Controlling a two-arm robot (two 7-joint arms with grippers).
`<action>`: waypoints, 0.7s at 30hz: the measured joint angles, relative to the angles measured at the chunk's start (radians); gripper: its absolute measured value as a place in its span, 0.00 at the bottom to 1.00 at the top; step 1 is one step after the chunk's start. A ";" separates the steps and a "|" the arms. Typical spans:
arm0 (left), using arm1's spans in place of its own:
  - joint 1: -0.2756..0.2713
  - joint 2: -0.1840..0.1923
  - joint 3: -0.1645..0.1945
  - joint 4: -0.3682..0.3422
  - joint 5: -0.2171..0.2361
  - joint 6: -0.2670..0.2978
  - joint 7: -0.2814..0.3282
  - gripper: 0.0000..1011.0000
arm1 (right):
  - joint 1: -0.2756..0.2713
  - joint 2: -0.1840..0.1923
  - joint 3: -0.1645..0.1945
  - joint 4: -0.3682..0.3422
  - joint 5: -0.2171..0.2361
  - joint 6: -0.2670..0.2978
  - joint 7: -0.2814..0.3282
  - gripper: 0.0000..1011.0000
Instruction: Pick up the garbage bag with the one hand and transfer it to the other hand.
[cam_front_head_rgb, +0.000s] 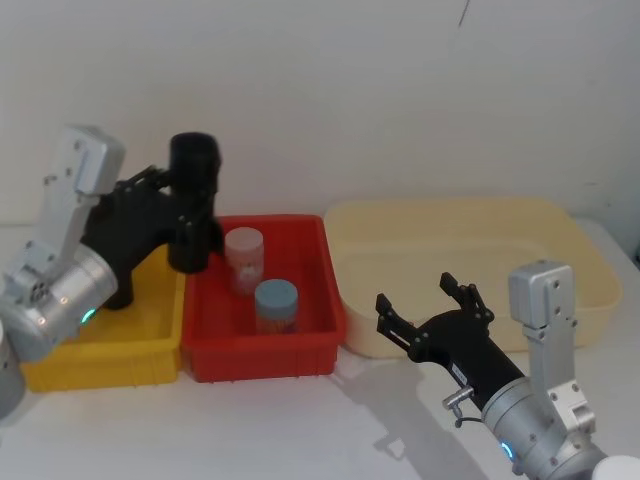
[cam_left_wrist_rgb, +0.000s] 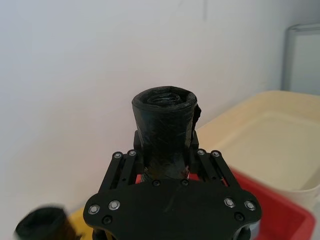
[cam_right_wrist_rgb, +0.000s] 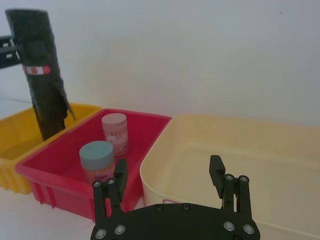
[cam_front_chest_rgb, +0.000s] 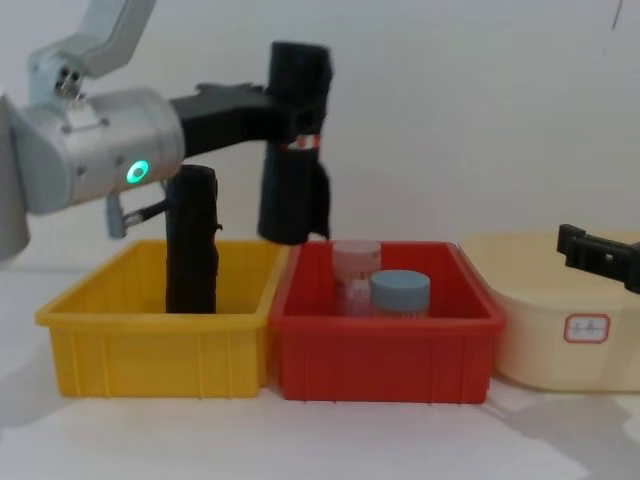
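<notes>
While clamped at its band (cam_right_wrist_rgb: 37, 70) by the left gripper (cam_front_chest_rgb: 295, 115), hanging upright over the wall between yellow bin (cam_front_chest_rgb: 150, 340) and red bin (cam_front_chest_rgb: 385, 350): the garbage bag (cam_front_chest_rgb: 293, 190). Likely light, firm, slick; best taken below the band. At near right, the right gripper (cam_front_head_rgb: 420, 295), prongs apart.

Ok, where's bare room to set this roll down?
Bare: the cream tub right of the red bin, and the table before the bins. Crowded: red bin holds a pink-lidded jar and blue-lidded jar; yellow bin holds a plain black roll.
</notes>
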 joint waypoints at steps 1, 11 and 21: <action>-0.011 -0.001 0.007 -0.003 0.000 0.005 -0.015 0.44 | 0.000 0.000 0.000 0.000 0.000 0.000 0.000 0.99; -0.084 -0.038 0.063 0.023 -0.020 0.019 -0.109 0.44 | 0.000 0.000 0.000 0.000 0.000 0.000 0.000 0.99; -0.159 -0.115 0.121 0.142 -0.058 0.012 -0.203 0.44 | 0.000 0.000 0.000 0.000 0.000 0.000 0.000 0.99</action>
